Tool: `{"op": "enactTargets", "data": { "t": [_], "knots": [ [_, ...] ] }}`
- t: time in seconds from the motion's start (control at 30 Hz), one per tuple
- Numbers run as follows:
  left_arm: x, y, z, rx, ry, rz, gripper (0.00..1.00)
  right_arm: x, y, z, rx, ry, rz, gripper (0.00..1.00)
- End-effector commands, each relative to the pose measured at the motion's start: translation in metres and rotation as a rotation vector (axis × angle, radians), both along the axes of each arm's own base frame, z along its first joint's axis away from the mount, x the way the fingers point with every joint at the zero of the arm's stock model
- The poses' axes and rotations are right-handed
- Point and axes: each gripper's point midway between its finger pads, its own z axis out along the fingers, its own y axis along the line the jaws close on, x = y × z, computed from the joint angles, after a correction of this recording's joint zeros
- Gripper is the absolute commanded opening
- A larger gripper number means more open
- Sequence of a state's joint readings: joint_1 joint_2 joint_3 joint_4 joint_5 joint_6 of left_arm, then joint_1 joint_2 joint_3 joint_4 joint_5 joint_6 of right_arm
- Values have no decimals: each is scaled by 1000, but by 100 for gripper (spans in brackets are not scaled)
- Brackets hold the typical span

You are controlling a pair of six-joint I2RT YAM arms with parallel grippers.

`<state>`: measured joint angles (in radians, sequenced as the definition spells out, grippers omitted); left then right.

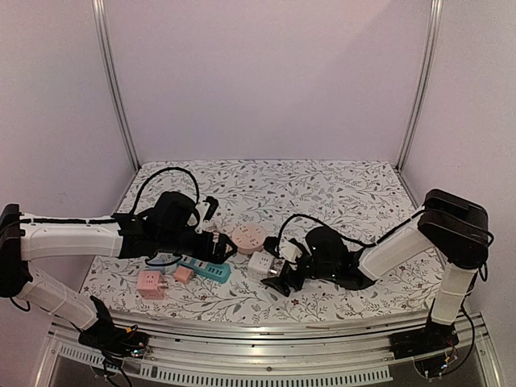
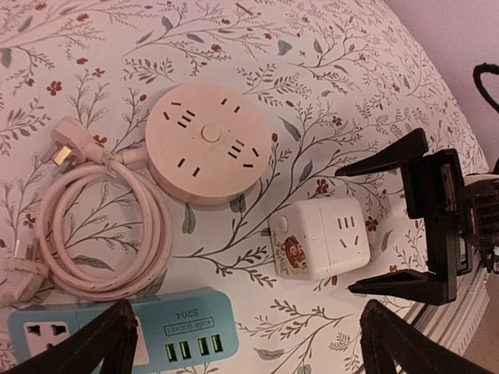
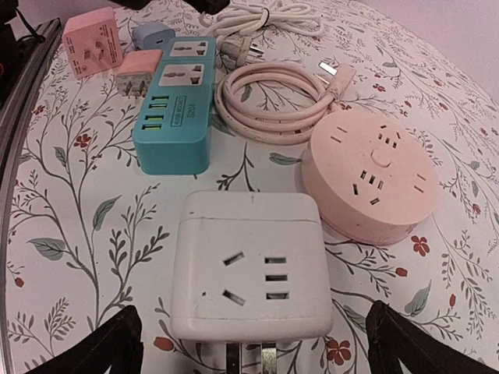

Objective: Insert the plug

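This is a robotics lab test cell rather than a home or office. Two white-and-black jointed robot arms, the left arm [image 1: 72, 238] and the right arm [image 1: 395, 246], are mounted on a slotted silver aluminium rail [image 1: 266, 326] along the near edge of a bench [image 1: 339, 185]. The bench is covered in a white cloth printed with leaves and small red flowers.

Slim silver metal posts [image 1: 113, 81] rise at the back corners against plain pale walls [image 1: 266, 72]. A loose black cable [image 1: 165, 171] loops over the cloth.

Lying together on the cloth are a round pink plastic socket hub [image 1: 247, 239], a white plastic cube socket [image 1: 260, 264] and a teal rectangular power strip [image 1: 205, 268].
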<state>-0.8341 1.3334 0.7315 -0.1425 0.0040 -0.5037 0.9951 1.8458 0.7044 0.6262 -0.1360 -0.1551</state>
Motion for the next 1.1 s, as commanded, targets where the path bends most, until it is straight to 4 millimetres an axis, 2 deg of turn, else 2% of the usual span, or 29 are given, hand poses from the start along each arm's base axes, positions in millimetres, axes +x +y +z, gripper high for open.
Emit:
{"op": "enactTargets", "data": {
  "t": [0.0, 0.2, 0.53, 0.6, 0.73, 0.8, 1.07],
  "knots": [
    [3, 1, -3, -8, 1, -7, 99, 6, 10, 4, 68, -67, -3, 99],
    [3, 0, -3, -12, 5, -9, 99, 8, 13, -6, 83, -78, -15, 97],
    [3, -1, -4, -23, 12, -13, 99, 11, 14, -13, 101, -74, -38, 80],
    [2, -1, -6, -22, 16, -14, 99, 13, 13, -14, 103, -75, -48, 74],
    [3, -1, -5, -24, 14, -13, 99, 16, 11, -15, 100, -84, -64, 51],
    [4, -2, -5, -23, 12, -15, 99, 16, 11, -15, 100, -85, -64, 43],
    [4, -1, -3, -28, 11, -14, 99, 12, 11, -6, 104, -85, -44, 27]
  ]
}}
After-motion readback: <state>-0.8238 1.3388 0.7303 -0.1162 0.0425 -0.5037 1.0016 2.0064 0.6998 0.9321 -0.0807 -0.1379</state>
